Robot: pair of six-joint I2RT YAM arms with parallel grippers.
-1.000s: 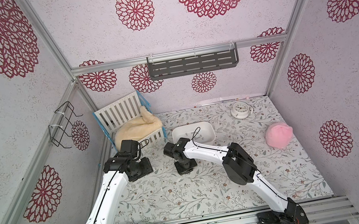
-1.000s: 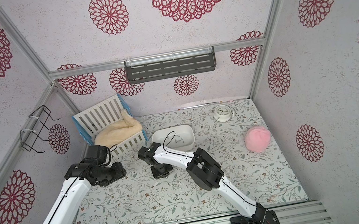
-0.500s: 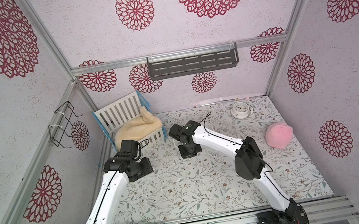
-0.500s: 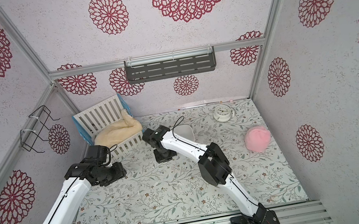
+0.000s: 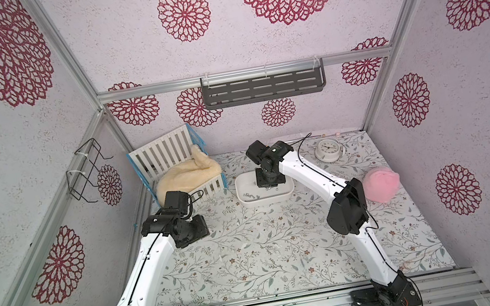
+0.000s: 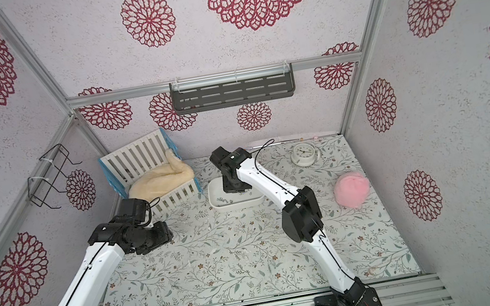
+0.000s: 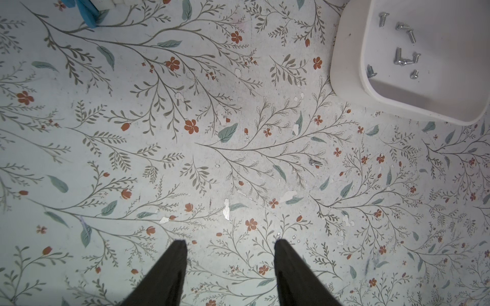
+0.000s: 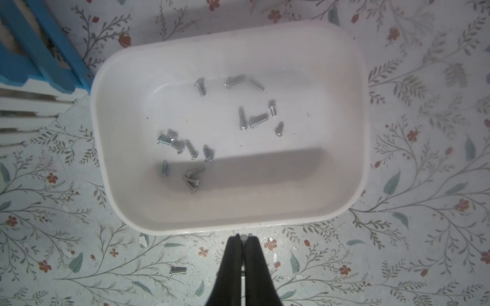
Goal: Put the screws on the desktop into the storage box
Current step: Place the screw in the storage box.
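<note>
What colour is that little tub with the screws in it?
Plain white, with no pattern. The storage box shows best in the right wrist view.

White links (image 5: 140,289); black joints (image 5: 347,207); thin cables (image 5: 301,141)

Screws (image 8: 190,149) in storage box (image 5: 265,201); box on desktop (image 5: 271,257), rear centre. 1 screw (image 8: 178,270) on desktop just beside box. Crib (image 5: 163,154) left of box.

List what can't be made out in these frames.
- Right gripper tips, right wrist view: grey speck pinched there, too small to call a screw.
- Storage box, both top views: right arm covers part of it; left wrist view crops it.
- Loose screw on desktop: too small in top views.
</note>
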